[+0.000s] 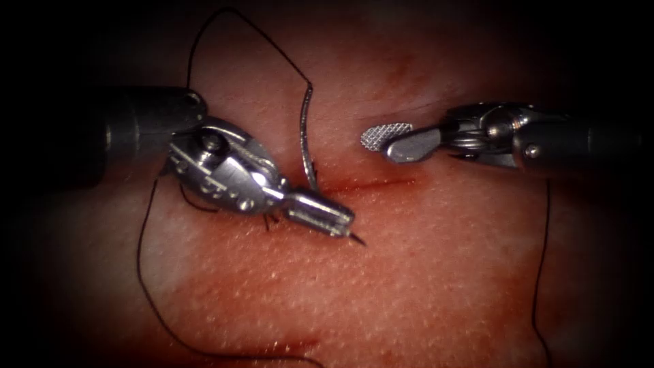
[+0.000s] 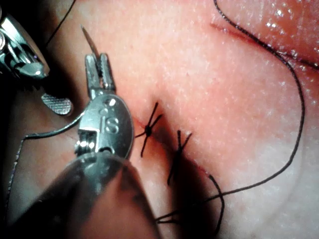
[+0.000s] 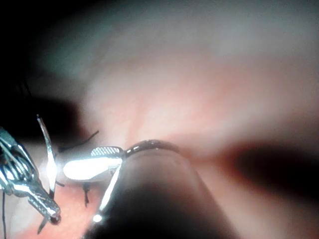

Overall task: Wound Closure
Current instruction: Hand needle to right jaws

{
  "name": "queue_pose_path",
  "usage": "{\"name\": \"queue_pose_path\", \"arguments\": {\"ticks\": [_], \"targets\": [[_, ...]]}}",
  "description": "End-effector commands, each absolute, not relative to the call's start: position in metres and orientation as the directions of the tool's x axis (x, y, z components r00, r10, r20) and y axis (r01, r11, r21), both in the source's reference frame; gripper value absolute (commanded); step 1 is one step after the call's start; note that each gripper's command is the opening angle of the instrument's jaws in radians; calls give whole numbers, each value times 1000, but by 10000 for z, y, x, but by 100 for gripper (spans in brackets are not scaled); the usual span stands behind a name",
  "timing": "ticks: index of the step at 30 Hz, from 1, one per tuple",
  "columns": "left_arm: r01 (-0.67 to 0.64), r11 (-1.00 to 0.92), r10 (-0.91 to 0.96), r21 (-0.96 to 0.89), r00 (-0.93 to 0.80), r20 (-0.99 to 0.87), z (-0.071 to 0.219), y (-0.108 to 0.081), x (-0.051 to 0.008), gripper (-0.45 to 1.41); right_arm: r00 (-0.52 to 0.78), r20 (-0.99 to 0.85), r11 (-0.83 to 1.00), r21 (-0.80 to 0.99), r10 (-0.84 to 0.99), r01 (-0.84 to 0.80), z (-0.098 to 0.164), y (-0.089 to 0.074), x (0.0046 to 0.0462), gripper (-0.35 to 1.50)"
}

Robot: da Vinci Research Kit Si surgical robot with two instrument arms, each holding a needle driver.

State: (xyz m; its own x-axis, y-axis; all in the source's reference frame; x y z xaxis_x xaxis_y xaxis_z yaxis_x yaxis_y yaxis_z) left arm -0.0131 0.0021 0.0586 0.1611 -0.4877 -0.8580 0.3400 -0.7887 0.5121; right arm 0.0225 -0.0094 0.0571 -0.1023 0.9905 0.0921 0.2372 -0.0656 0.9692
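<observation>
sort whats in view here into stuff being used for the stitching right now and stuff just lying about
In use: left claw shut on the needle near its tip; thread; the cut; tissue; right claw, open, holding nothing.

Lying about: finished knots with cut ends.

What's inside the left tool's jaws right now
The needle, gripped near its point, which pokes out past the left tool. Much of its curve is above the tissue, visible. The right tool holds nothing.
</observation>
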Motion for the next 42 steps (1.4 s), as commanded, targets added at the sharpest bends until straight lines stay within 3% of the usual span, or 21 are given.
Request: {"name": "queue_pose_path", "arguments": {"ticks": [1, 6, 24, 36, 42], "targets": [[339, -787, -490, 516, 164, -856, 591, 25, -136, -45, -107, 93, -64, 968, 990, 242, 573, -91, 241, 113], [340, -781, -491, 524, 185, -851, 590, 23, -138, -45, -123, 99, -65, 965, 987, 254, 573, -89, 263, 123], [337, -777, -486, 531, 214, -847, 574, 18, -141, -45, -143, 101, -64, 969, 985, 240, 570, -91, 279, 118], [337, -777, -489, 532, 210, -846, 575, 17, -141, -45, -151, 95, -56, 968, 984, 243, 568, -98, 294, 106], [338, -779, -485, 528, 209, -849, 574, 17, -141, -45, -146, 86, -49, 970, 985, 239, 570, -104, 299, 91]]}}
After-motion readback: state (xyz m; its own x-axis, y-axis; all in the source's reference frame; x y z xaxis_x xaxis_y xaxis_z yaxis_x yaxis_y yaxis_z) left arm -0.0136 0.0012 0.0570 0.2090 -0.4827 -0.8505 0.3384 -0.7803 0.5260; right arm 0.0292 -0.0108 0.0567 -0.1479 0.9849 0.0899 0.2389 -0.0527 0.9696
